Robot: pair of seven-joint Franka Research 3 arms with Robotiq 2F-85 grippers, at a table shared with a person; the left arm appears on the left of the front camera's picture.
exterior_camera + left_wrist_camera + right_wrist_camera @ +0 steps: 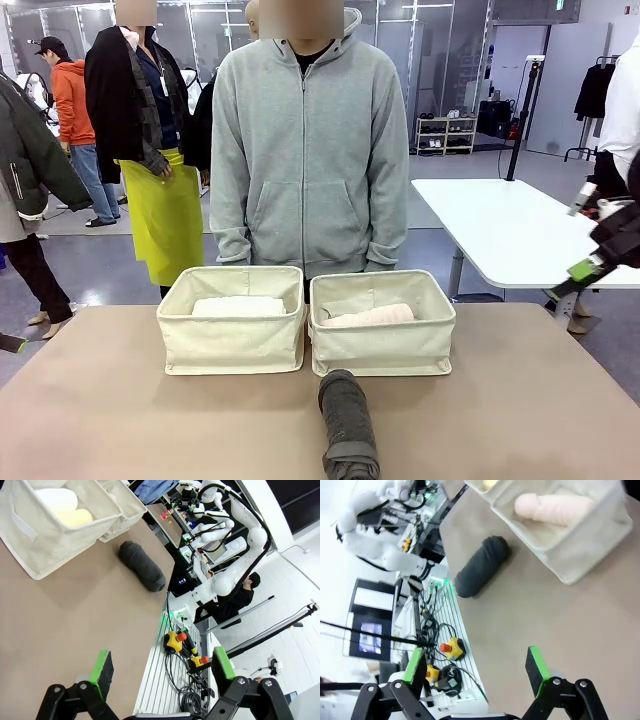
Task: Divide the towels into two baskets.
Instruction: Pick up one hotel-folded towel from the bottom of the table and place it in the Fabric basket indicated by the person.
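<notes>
Two cream baskets stand side by side at the table's far edge. The left basket (232,335) holds a white towel (238,306); in the left wrist view the white towel (56,499) lies beside a pale yellow towel (75,517). The right basket (382,335) holds a light pink towel (368,316), also seen as the pink towel (555,509). A dark grey towel (347,425) lies on the table in front of the right basket. My left gripper (162,672) is open and empty. My right gripper (476,666) is open, hanging at the right edge (592,265).
A person in a grey hoodie (308,150) stands just behind the baskets. The tan table (150,420) has bare surface on both sides of the grey towel. A white table (510,225) stands at the back right. Cables and emergency stop buttons (176,641) lie off the near edge.
</notes>
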